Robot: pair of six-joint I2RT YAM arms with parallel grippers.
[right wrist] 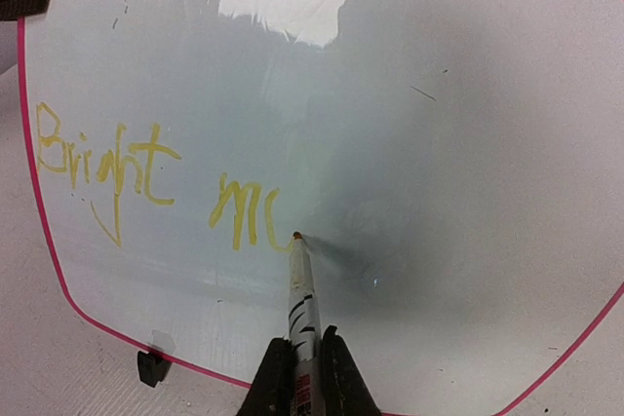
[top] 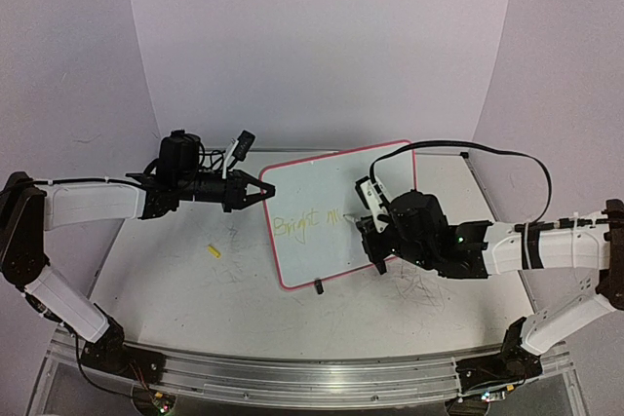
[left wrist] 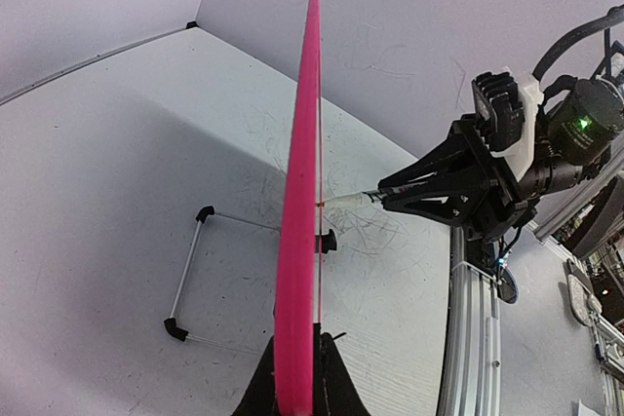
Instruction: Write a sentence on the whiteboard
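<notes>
The whiteboard (top: pixel 322 182), white with a pink rim, stands tilted at mid-table. My left gripper (top: pixel 265 189) is shut on its left edge. In the left wrist view the whiteboard (left wrist: pixel 300 192) shows edge-on, clamped between the left gripper's (left wrist: pixel 300 353) jaws. The sentence (right wrist: pixel 107 158) reads "Bright" in yellow, followed by an "m" and a further stroke. My right gripper (right wrist: pixel 300 343) is shut on a white marker (right wrist: pixel 303 289) whose tip touches the board at the end of that stroke. From above, the right gripper (top: pixel 369 226) sits over the board's right half.
A small yellow cap (top: pixel 214 251) lies on the scuffed table left of the board. A wire stand (left wrist: pixel 190 280) lies behind the board. A black clip (right wrist: pixel 153 365) sits on the board's lower edge. An aluminium rail (top: pixel 292 367) runs along the near edge.
</notes>
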